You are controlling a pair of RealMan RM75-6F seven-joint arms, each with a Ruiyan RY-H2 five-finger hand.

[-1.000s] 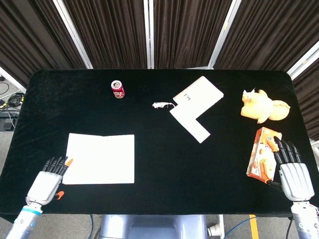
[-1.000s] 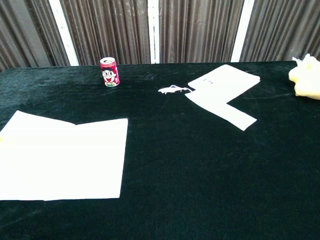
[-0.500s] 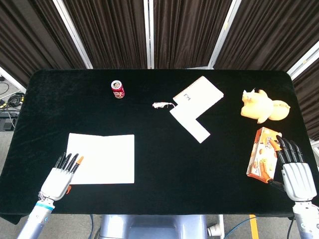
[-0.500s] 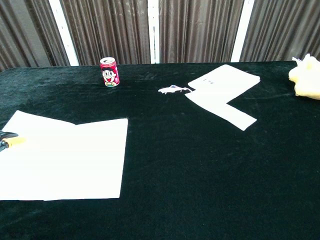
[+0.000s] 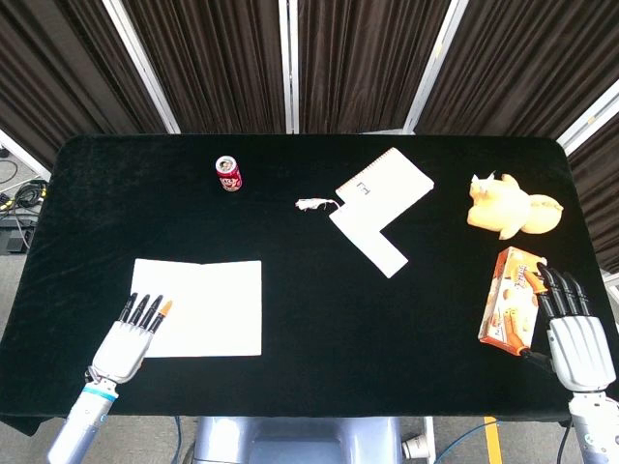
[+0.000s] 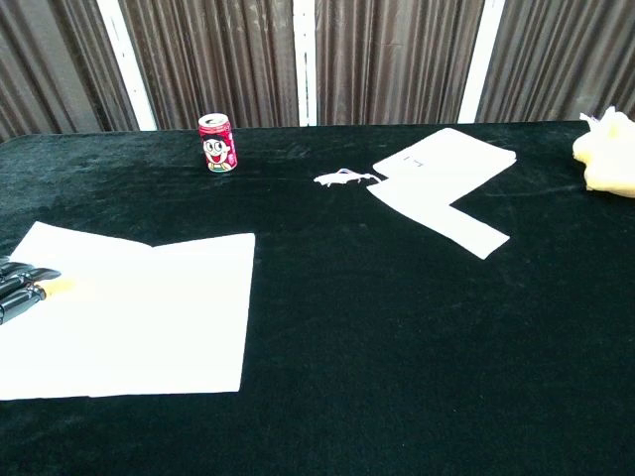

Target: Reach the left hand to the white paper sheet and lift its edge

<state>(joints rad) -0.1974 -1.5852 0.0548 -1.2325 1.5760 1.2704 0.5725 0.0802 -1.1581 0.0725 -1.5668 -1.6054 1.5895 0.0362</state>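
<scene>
Our left hand (image 5: 131,337), fingers straight and apart, holding nothing | flat white paper sheet (image 5: 203,307) under and just beyond its fingertips, near corner covered | we judge the reach done, edge-lift not begun | our right hand (image 5: 571,332) splayed, empty, by the orange carton (image 5: 509,297)

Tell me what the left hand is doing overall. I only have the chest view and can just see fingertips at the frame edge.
Observer: In the head view the left hand is stretched flat with its fingertips over the left edge of the white paper sheet. It holds nothing.
Operator: And the right hand?
Observer: The right hand is open too, with its fingertips beside an orange box. I cannot tell whether they touch.
</scene>
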